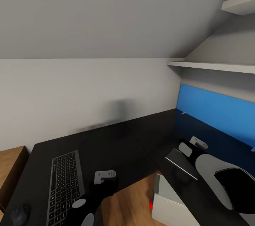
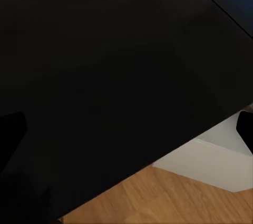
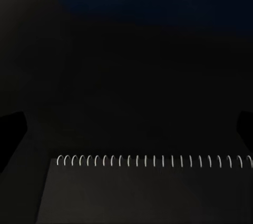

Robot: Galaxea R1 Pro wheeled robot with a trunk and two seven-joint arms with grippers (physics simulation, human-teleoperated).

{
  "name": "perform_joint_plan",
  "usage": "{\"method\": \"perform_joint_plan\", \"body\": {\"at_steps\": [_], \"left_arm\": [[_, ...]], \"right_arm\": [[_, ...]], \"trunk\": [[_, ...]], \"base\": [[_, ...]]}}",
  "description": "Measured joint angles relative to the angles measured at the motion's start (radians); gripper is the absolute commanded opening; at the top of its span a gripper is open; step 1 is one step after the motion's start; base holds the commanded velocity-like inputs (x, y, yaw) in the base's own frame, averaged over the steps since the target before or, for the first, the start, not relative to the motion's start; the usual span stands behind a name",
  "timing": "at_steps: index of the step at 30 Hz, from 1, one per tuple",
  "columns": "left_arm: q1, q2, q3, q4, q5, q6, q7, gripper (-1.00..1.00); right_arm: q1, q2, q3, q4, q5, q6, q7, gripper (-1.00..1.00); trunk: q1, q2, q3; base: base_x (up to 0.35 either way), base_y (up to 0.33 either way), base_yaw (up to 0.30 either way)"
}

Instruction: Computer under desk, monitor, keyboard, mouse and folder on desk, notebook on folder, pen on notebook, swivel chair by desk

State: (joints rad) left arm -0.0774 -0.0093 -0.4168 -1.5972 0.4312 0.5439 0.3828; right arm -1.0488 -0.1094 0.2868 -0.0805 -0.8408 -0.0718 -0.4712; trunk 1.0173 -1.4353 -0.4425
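Trouble here, if it comes, comes from the notebook (image 1: 180, 163). It lies flat on the tabletop (image 1: 117, 144) right under the right jaws, and its near edge looks close to the tabletop's lip, with the computer (image 1: 170, 205) on the floor below that. The right jaws are spread wide, nothing in them. The fingertips (image 3: 10, 129) sit at the far sides of the wrist picture, with the book's cover between and short of them.

My guess at what could go wrong:
- a thin flat book gives the jaws no edge to bite, so closing straight down may just scrape the cover
- a sideways nudge could slide it off the lip and onto the computer
- the task wants the folder under the notebook, so lifting the book before the folder is on the tabletop would mean handling it twice

The left jaws are wide too and hold nothing. They hover over bare tabletop, with the keyboard (image 1: 65, 183) just to their outer side and the mouse (image 1: 20, 214) beyond that – so those two already look sorted.

As for the views, the right wrist camera picks up the white spiral binding (image 3: 153, 161) along the notebook's far edge, which the head camera can't resolve. The left wrist camera looks past the tabletop's edge to the computer's pale top (image 2: 211, 163) and the wood floor (image 2: 158, 197). The head view gives the overall layout – both arms, the corner of the L, and a blue panel (image 1: 219, 112) beyond the right jaws.
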Motion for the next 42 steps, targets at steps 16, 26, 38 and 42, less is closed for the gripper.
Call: {"method": "perform_joint_plan", "body": {"at_steps": [16, 26, 38, 42], "left_arm": [[0.0, 0.001, -0.004, -0.007, 0.0, -0.014, -0.005, 1.0], [0.0, 0.001, -0.008, -0.009, 0.0, -0.144, -0.005, 1.0], [0.0, 0.0, -0.011, -0.009, 0.0, -0.151, -0.004, 1.0], [0.0, 0.0, -0.011, -0.009, 0.0, -0.152, -0.004, 1.0]], "right_arm": [[0.0, -0.005, 0.0, 0.0, 0.003, 0.006, -0.001, 1.0], [0.0, -0.007, 0.002, 0.0, 0.005, 0.003, 0.002, 1.0], [0.0, -0.013, 0.0, -0.001, 0.0, 0.011, -0.003, 1.0], [0.0, -0.013, 0.0, -0.001, 0.0, 0.011, -0.003, 1.0]], "trunk": [[0.0, 0.0, 0.0], [0.031, -0.056, -0.025], [0.077, -0.14, -0.063], [0.092, -0.168, -0.075]], "base": [[0.102, 0.0, 0.0], [0.002, 0.0, 0.0], [0.0, 0.0, 0.0], [0.0, 0.0, 0.0]]}}
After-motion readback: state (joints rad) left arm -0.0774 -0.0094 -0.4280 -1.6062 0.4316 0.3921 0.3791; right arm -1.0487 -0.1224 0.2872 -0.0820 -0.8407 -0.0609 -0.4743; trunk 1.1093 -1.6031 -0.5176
